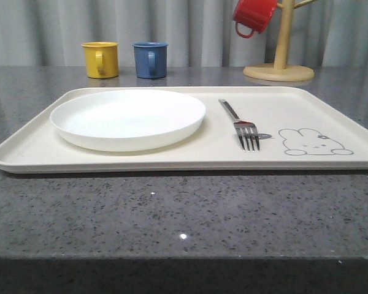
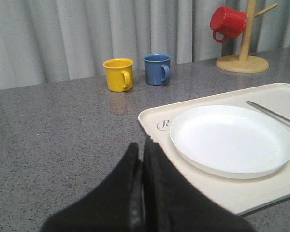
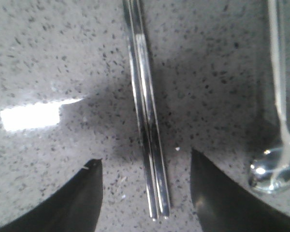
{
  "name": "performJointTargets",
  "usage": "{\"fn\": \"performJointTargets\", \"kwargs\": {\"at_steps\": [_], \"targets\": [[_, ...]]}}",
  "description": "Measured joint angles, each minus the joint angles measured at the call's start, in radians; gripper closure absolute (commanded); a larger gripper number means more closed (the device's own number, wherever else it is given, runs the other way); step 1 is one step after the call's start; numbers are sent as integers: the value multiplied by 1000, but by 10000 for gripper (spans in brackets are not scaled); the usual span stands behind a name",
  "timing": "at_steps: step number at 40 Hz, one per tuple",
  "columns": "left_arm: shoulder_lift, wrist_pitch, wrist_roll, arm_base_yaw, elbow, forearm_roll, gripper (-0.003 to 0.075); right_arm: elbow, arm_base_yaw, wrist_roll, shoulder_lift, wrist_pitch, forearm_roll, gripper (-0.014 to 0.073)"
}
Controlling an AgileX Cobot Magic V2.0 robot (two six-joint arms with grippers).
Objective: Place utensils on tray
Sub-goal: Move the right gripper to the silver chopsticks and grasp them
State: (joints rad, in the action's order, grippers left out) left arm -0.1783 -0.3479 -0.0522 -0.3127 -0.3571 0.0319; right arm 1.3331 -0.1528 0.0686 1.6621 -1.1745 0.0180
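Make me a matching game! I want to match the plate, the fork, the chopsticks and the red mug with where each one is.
Things:
1. plate
2. fork
3. chopsticks
4. red mug

Places:
A. hanging on the wooden mug stand
B. on the grey counter, between the right gripper's open fingers
C. on the tray, left part
D. on the tray, beside the rabbit drawing

Pairs: 1-C, 2-D, 3-B, 4-A

open tray (image 1: 43, 144) space between plate (image 1: 127, 117) and fork (image 1: 240, 125), counter beside chopsticks (image 3: 146, 121) bare, spoon (image 3: 280, 116) near
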Motion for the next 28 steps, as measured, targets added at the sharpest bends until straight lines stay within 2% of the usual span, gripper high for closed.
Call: {"fn": "performJointTargets", "kwargs": {"at_steps": [8, 14, 22, 24, 28], "targets": [[0, 0, 0, 0, 0, 0, 738, -11, 0, -7, 38, 31, -18, 169], [0, 0, 0, 0, 0, 0, 738, -11, 0, -7, 38, 39, -18, 281], [0, 0, 0, 0, 0, 0, 738, -11, 0, -9, 46, 41, -18, 289], [0, 0, 0, 0, 0, 0, 738, -11, 0, -9, 47, 40, -18, 316], [0, 0, 0, 0, 0, 0, 738, -11, 0, -9, 47, 40, -18, 440]]}}
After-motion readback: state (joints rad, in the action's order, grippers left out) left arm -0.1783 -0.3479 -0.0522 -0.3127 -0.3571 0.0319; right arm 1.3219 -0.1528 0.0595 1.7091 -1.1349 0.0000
